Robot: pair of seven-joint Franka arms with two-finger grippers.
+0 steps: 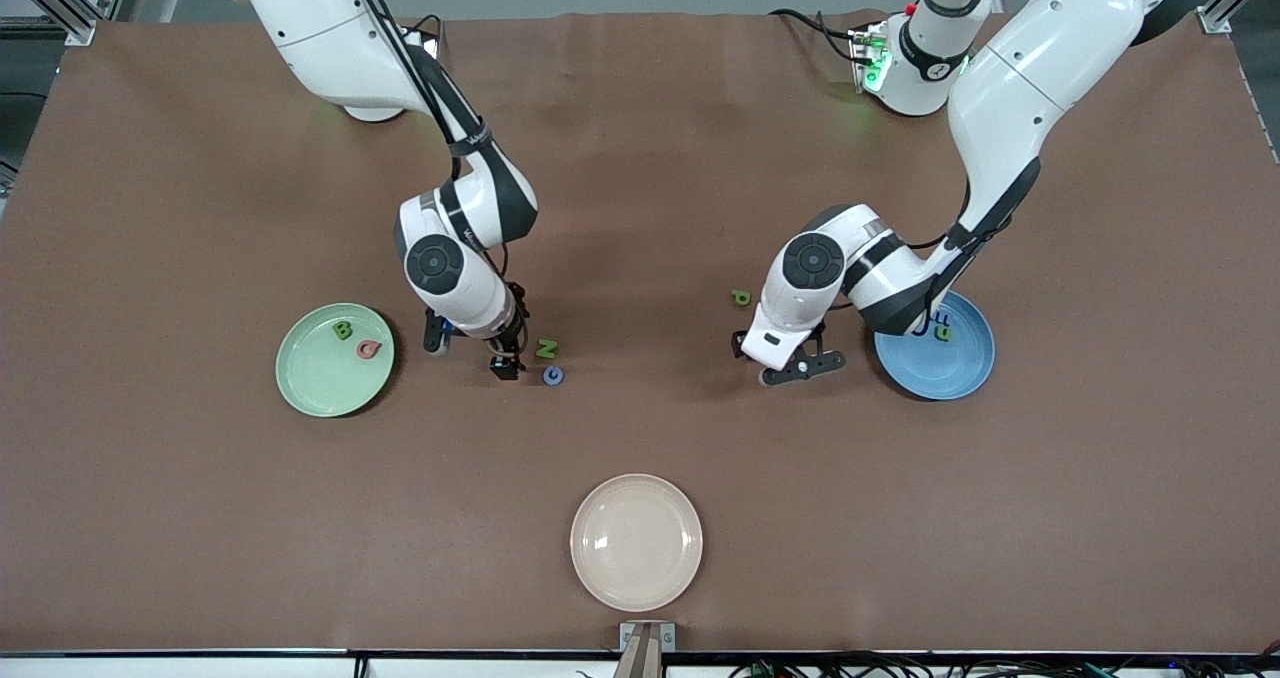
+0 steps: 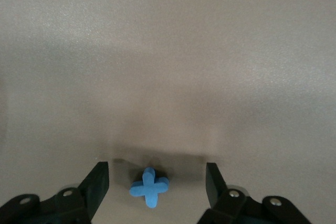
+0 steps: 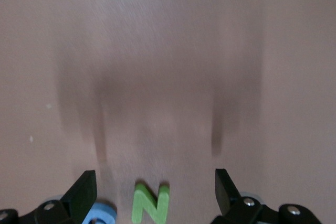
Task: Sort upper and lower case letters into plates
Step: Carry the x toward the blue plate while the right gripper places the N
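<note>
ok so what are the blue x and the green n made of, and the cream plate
Blue x: likely foam, matte, thick soft-edged cut.
Green N: same look, matte with a blocky flat face.
Cream plate: probably plastic or glazed ceramic; smooth, with a faint sheen.

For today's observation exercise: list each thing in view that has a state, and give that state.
left gripper: open, fingers straddling the blue x on the table.
right gripper: open, over the green N.
pale green plate: holds two letters.
blue plate: holds letters, partly hidden by the left arm.
cream plate: holds nothing.
green p: loose on the table.
</note>
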